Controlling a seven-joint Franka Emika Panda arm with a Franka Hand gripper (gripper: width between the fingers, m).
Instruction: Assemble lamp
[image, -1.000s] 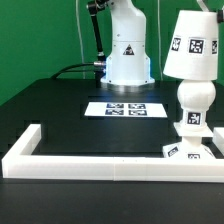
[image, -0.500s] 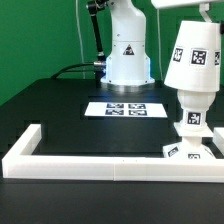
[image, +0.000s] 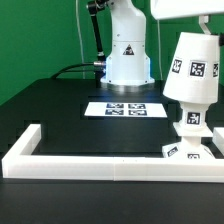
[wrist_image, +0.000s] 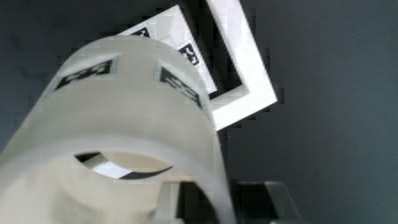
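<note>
My gripper (wrist_image: 217, 200) is shut on the wall of the white cone shade (wrist_image: 125, 130), one finger inside and one outside. In the exterior view the shade (image: 194, 66) hangs tilted at the right, under the gripper body at the top edge. Its lower rim covers the ball of the bulb. Only the bulb's tagged neck (image: 192, 119) shows below the shade. The neck stands on the flat square base (image: 186, 152), next to the front border. In the wrist view a tagged flat white part (wrist_image: 183, 50), probably the base, shows past the shade.
The long white border (image: 100, 166) runs along the table's front and up the exterior view's left side. The marker board (image: 126, 108) lies mid-table. The big white robot body (image: 127, 50) stands behind it, with cables to its left.
The shade has come down and shifted slightly over the bulb. The ball, visible a second ago, is now covered by the shade. Base and bulb have not moved.
</note>
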